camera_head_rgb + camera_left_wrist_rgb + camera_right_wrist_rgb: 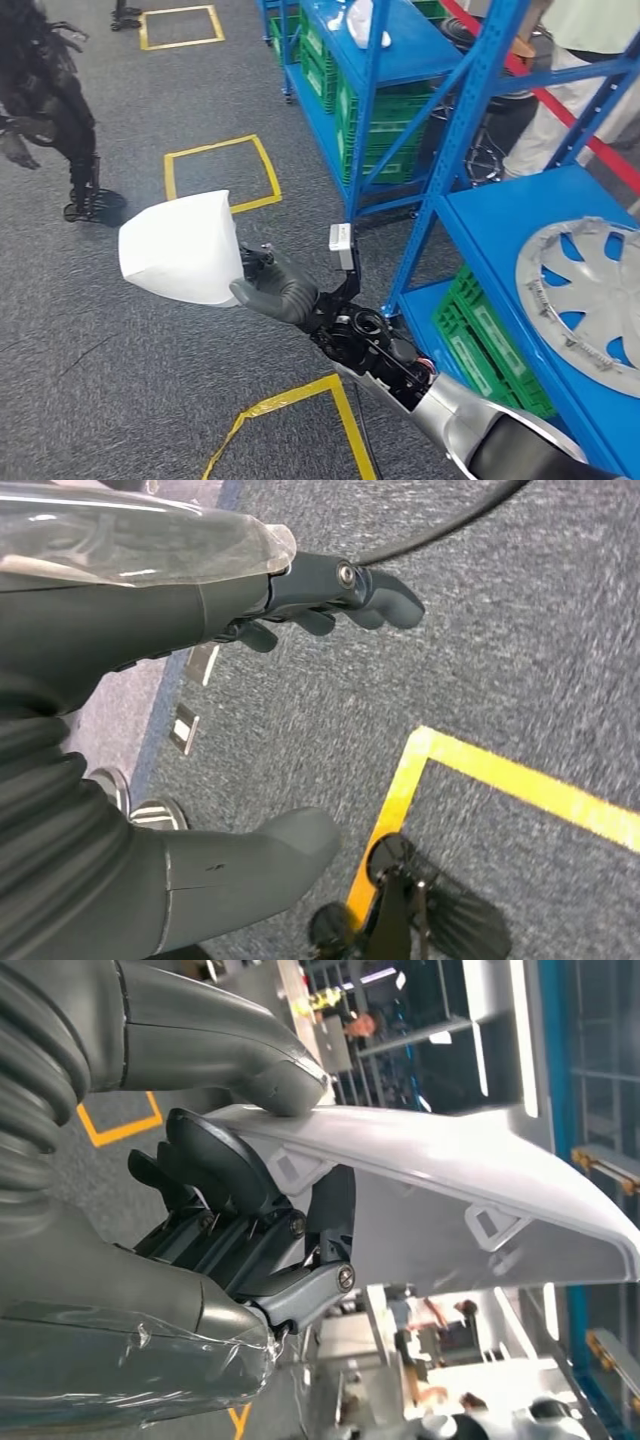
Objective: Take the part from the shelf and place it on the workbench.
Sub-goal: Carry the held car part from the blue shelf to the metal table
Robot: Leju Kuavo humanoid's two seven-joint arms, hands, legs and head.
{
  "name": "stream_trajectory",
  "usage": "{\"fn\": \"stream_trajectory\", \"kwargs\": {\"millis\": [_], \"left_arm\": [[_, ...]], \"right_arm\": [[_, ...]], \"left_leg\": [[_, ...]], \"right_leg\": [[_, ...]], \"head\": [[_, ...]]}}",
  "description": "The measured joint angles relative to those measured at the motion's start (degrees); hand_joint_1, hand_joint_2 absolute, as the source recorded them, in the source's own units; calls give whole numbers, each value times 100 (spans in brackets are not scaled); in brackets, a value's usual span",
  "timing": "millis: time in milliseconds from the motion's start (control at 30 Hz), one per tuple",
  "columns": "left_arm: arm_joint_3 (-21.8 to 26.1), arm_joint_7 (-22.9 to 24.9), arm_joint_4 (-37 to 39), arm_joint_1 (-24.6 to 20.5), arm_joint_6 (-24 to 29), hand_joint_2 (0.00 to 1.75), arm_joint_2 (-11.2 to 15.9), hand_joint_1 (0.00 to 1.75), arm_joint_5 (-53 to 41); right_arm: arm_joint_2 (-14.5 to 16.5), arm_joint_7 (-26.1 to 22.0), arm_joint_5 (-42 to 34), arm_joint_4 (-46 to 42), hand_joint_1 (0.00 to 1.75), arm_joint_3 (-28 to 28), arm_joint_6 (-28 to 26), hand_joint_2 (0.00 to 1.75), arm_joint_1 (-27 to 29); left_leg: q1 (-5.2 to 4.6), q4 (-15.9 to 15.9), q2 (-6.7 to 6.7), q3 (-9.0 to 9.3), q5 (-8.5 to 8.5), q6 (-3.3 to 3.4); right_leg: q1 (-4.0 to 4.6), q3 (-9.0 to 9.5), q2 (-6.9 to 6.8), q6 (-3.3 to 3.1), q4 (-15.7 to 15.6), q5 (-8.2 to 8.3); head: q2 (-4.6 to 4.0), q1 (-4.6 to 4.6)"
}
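The part is a white, smooth plastic shell [181, 245]. My right hand [275, 290] grips it by its near edge, and the right arm reaches in from the lower right and holds it over the grey carpet, left of the blue shelf [453, 170]. In the right wrist view the thumb lies on the outer face of the white part [453, 1190], and the dark fingers [219, 1160] curl under its ribbed inner side. My left hand [226, 600] hangs above the carpet with fingers and thumb apart and nothing in it.
Blue shelves stand on the right with green crates [483, 350] below and a silver wheel cover [589, 300] on the near shelf board. Yellow tape squares [219, 170] mark the carpet. A dark robot [45, 90] stands far left. A person [573, 60] is behind the shelves.
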Motion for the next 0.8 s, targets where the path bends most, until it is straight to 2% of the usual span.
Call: {"fn": "stream_trajectory", "kwargs": {"millis": [33, 67, 100, 133, 200, 233, 267, 300, 367, 400, 433, 467, 533, 567, 600, 633, 667, 733, 767, 800], "left_arm": [[0, 1, 0, -1, 0, 175, 0, 0, 2], [0, 1, 1, 0, -1, 175, 1, 0, 2], [0, 1, 1, 1, -1, 175, 2, 0, 3], [0, 1, 1, 2, -2, 175, 2, 0, 3], [0, 1, -1, 2, -8, 175, -8, 0, 2], [0, 1, -1, -2, -14, 175, -16, 0, 2], [0, 1, -2, -3, -20, 175, -24, 0, 1], [0, 1, -2, 2, -25, 175, -29, 0, 1], [0, 1, -1, 23, -31, 175, -25, 0, 2], [0, 1, -1, 34, -31, 175, -25, 0, 2], [0, 1, -1, 36, -31, 175, -26, 0, 2], [0, 1, -1, 30, -31, 175, -27, 0, 2], [0, 1, -2, 14, -31, 175, -33, 0, 2], [0, 1, -2, 12, -31, 175, -34, 0, 2], [0, 1, -2, 16, -31, 175, -36, 0, 3], [0, 1, -2, 20, -30, 175, -37, 0, 3], [0, 1, -2, 22, -27, 175, -36, 0, 3], [0, 1, -2, 16, -20, 175, -36, 0, 4], [0, 1, -2, 11, -15, 175, -37, 0, 5], [0, 1, -2, 7, -11, 175, -39, 0, 6]], "right_arm": [[-1, 0, -1, 9, 175, 3, 3, 175, 2], [-1, 1, -2, 19, 175, 5, 4, 175, 7], [-1, 2, -2, 26, 175, 8, 4, 175, 11], [-1, 2, -2, 29, 175, 10, 4, 175, 12], [-1, 3, -2, 30, 175, 18, 4, 175, 4], [-1, 2, -2, 31, 175, 23, 5, 175, -3], [-1, 1, -2, 32, 175, 29, 5, 175, -8], [-1, -1, -2, 34, 175, 35, 7, 175, -13], [4, -1, -1, 37, 175, 42, 10, 175, -18], [9, 0, 0, 37, 175, 43, 12, 175, -21], [15, 1, 2, 37, 175, 43, 12, 175, -27], [21, 4, 5, 37, 175, 44, 12, 175, -31], [23, 11, 15, 46, 175, 45, 12, 175, -34], [23, 16, 19, 54, 175, 46, 11, 175, -32], [23, 20, 20, 62, 175, 47, 12, 175, -30], [23, 23, 20, 68, 175, 48, 12, 175, -29], [24, 26, 21, 70, 175, 49, 14, 175, -29], [25, 29, 26, 72, 175, 49, 21, 175, -34], [25, 30, 32, 72, 175, 49, 26, 175, -37], [26, 30, 37, 72, 175, 50, 31, 175, -41]], "left_leg": [[-10, 1, -51, 2, -2, 14], [-20, 2, -110, 5, -4, 20], [-28, 3, -175, 11, -6, 21], [-33, 4, -243, 22, -7, 20], [-34, 4, -372, 46, -14, 10], [-39, 14, -429, 47, -18, -2], [-36, 17, -479, 36, -17, -23], [-28, 15, -526, 21, -13, -52], [-11, 0, -605, -1, 0, -120], [-10, 33, -573, -20, -28, -148], [-15, 174, -482, -87, -120, -170], [-17, 446, -357, -217, -276, -191], [-7, 1268, -133, -615, -662, -238], [3, 1603, -90, -783, -773, -261], [16, 1732, -65, -850, -772, -280], [30, 1632, -44, -803, -671, -294], [44, 1288, 0, -627, -481, -304], [48, 436, 184, -182, -139, -296], [37, 149, 247, -35, -49, -269], [22, 33, 273, 18, -31, -236]], "right_leg": [[0, -226, 48, 1, 447, -174], [1, -400, 71, -3, 765, -256], [1, -467, 83, -17, 845, -206], [2, -416, 97, -39, 671, -39], [5, -73, 222, -101, -161, 439], [1, 96, 318, -127, -563, 600], [7, 210, 396, -145, -828, 686], [15, 260, 442, -159, -952, 699], [17, 288, 382, -191, -1007, 707], [7, 307, 336, -214, -1043, 724], [-6, 327, 284, -239, -1082, 745], [-16, 344, 225, -258, -1113, 759], [-1, 349, 104, -282, -1124, 758], [2, 347, 45, -284, -1123, 754], [2, 346, -12, -282, -1120, 747], [-2, 348, -62, -274, -1115, 739], [-6, 355, -109, -259, -1107, 727], [10, 367, -188, -208, -1076, 686], [25, 372, -220, -179, -1061, 665], [42, 378, -251, -152, -1050, 646]], "head": [[0, 25], [0, 39], [0, 50], [0, 58], [0, 78], [0, 79], [0, 79], [0, 77], [0, 70], [0, 63], [0, 35], [0, -1], [0, -65], [0, -79], [0, -89], [0, -98], [0, -105], [0, -126], [0, -120], [0, -107]]}}
